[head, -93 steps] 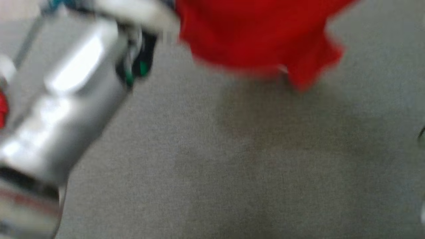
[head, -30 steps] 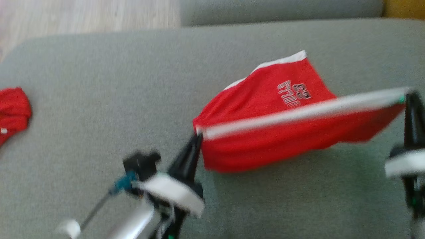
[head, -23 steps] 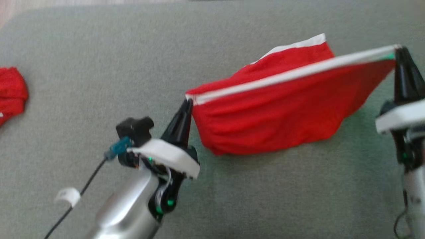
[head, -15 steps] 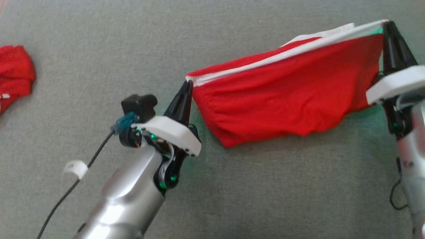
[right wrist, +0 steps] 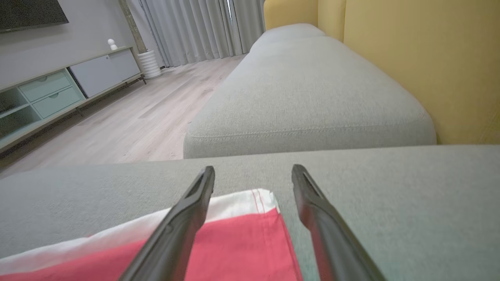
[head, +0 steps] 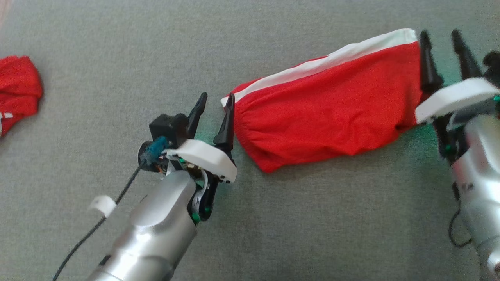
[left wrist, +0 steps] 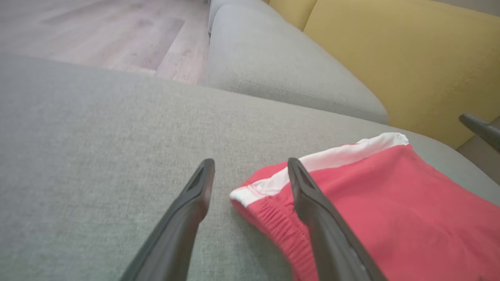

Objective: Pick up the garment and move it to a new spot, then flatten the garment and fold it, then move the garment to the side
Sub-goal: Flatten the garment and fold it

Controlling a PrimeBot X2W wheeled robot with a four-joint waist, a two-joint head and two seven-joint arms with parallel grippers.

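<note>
step: move judged done, flattening due | garment point(head: 328, 113): laid stretched out on sofa point(head: 273, 218), centre-right of frame | left tool point(head: 217, 96) held open at its left end, right tool point(head: 439, 34) open at right end, nothing gripped | next: edges to be gripped and spread flat

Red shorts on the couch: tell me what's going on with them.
The robot has the shorts lying stretched out on the grey cushion. Its left tool stands open at the gathered end and its right tool open at the hem end, each near a white-striped corner. Neither grips the cloth, and flattening and folding are not yet done. Another red garment lies at the cushion's far left.
</note>
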